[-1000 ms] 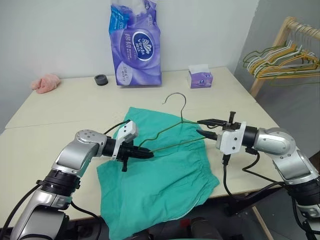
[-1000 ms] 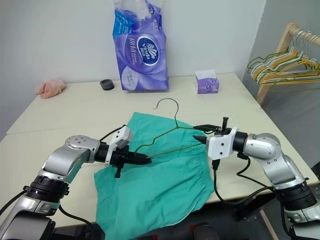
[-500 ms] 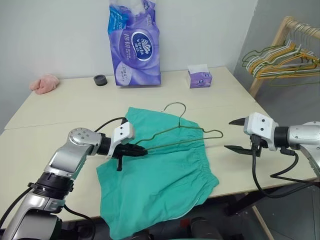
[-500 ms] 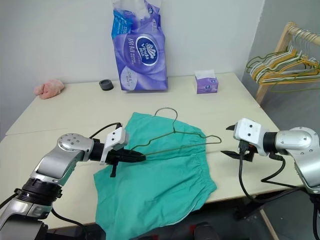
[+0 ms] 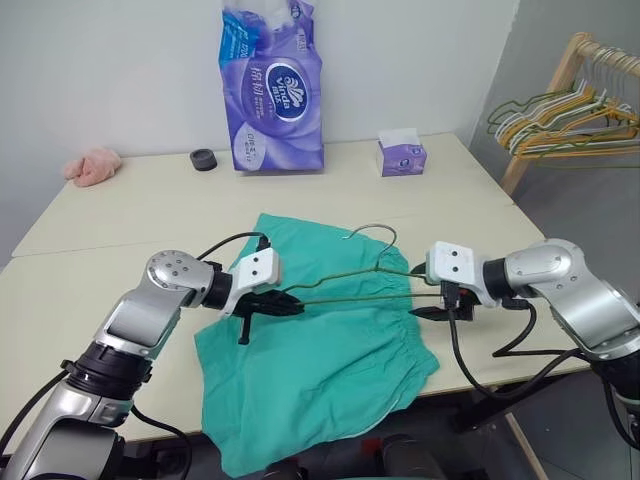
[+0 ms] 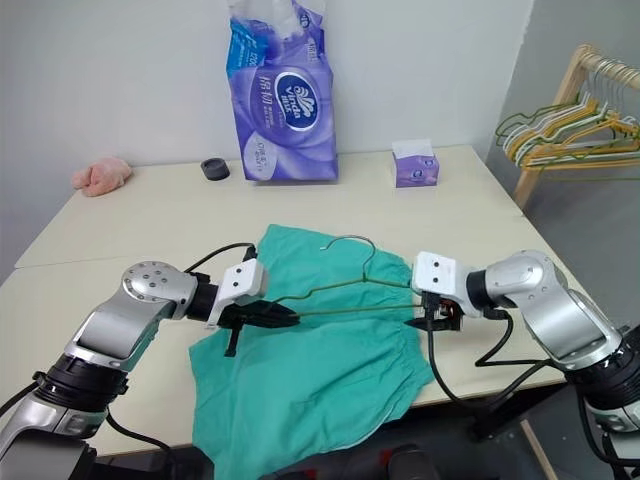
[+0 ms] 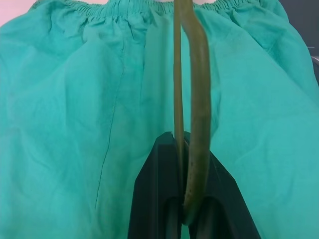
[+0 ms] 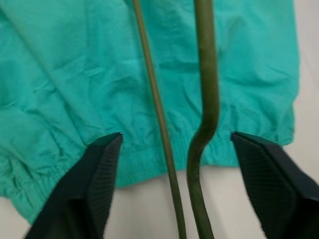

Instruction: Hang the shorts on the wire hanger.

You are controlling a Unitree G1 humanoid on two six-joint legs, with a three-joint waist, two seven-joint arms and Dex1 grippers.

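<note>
So far the shorts (image 5: 315,335) lie flat on the bench (image 5: 120,230), waistband toward the robot's right and one leg drooping over the near edge, and none of the cloth is on the wire hanger (image 5: 350,285) yet. The hanger is held just above them, lying nearly level across the fabric with its hook pointing toward the far side. The left end effector (image 5: 285,303) is clamped tight on the hanger's left corner. The right end effector (image 8: 169,149) has its fingers spread wide with the hanger's two wires running between them, not gripped, just above the waistband. To my eye the hanger is ready, but threading it through the shorts is all still to do.
</note>
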